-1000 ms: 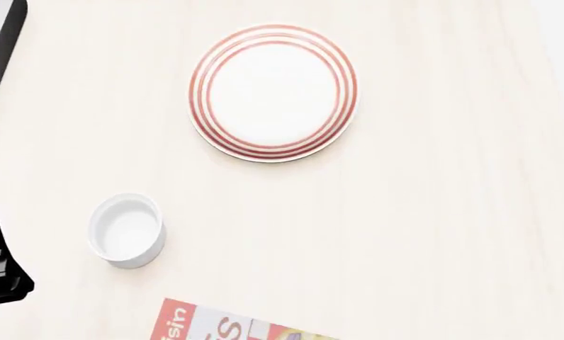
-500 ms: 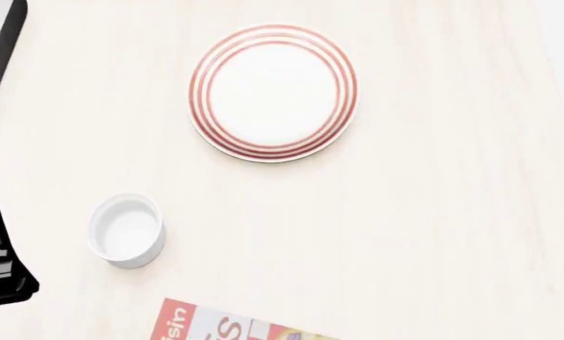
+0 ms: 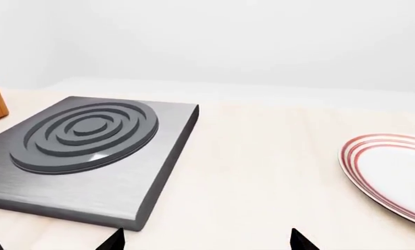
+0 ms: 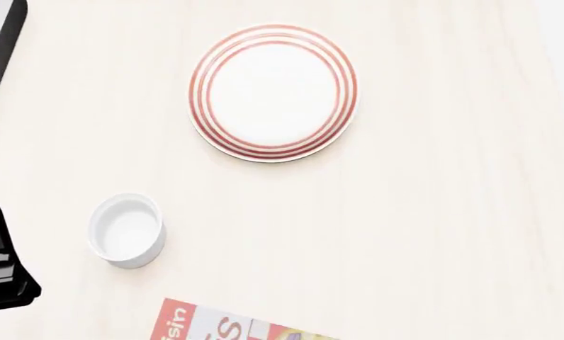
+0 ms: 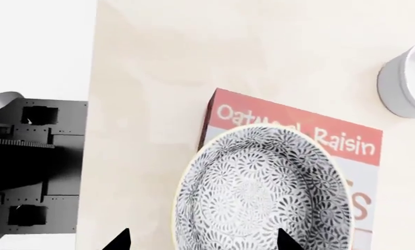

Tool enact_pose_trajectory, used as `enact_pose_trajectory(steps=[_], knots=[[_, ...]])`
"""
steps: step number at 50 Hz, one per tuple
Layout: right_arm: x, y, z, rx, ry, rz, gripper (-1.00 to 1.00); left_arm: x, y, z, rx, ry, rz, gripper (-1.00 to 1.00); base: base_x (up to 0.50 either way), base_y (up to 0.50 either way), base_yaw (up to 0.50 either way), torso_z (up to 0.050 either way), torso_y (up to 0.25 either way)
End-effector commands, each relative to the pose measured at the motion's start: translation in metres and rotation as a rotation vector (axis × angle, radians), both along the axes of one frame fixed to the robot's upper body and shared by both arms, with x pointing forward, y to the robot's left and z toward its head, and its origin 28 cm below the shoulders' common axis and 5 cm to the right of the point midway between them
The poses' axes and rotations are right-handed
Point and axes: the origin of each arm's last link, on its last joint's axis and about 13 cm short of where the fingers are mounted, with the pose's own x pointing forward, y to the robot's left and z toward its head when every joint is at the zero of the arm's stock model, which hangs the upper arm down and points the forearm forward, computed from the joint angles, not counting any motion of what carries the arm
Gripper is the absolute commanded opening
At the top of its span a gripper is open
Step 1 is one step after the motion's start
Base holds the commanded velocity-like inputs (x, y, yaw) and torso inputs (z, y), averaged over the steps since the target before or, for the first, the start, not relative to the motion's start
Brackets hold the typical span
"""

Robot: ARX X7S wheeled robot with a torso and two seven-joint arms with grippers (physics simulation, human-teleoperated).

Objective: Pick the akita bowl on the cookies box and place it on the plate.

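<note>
The akita bowl (image 5: 263, 192), black-and-white speckled, rests on the red-and-white cookies box (image 5: 225, 112) in the right wrist view. My right gripper (image 5: 202, 244) hovers above it, open, one fingertip over the bowl and the other beside its rim over the table. The head view shows only a corner of the cookies box (image 4: 216, 324) at its lower edge, not the bowl. The plate (image 4: 273, 92), white with red rings, lies farther back, bare. My left gripper (image 3: 206, 244) is open over bare table, the plate's rim (image 3: 374, 166) off to one side.
A small white cup (image 4: 126, 230) stands between box and left arm, also seen as the cup (image 5: 409, 83) beyond the box. A grey burner slab (image 3: 89, 156) lies ahead of the left gripper. The robot base (image 5: 26, 166) shows past the table edge.
In the head view the left gripper's black finger has shifted slightly rightward and down at the left edge. Plate, cup and box have not moved.
</note>
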Motion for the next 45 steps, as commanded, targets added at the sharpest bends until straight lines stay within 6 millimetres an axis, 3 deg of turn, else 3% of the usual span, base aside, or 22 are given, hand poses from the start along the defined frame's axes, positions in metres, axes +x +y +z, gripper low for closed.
enact_pose_trajectory(steps=[1,21,45], knots=[[0.001,0.005,-0.002,-0.006,0.001,0.032,1.00,0.000,0.001,-0.001,-0.004,0.002,0.003,1.00,0.00,0.00,0.00,0.000,0.000],[0.002,0.006,-0.018,-0.054,0.038,0.059,1.00,-0.001,0.001,-0.002,-0.006,0.002,0.002,1.00,0.00,0.00,0.00,0.000,0.000],[0.012,0.001,-0.023,-0.093,-0.003,0.036,1.00,-0.001,0.001,-0.002,-0.003,0.003,-0.005,1.00,0.00,0.00,0.00,0.000,0.000]])
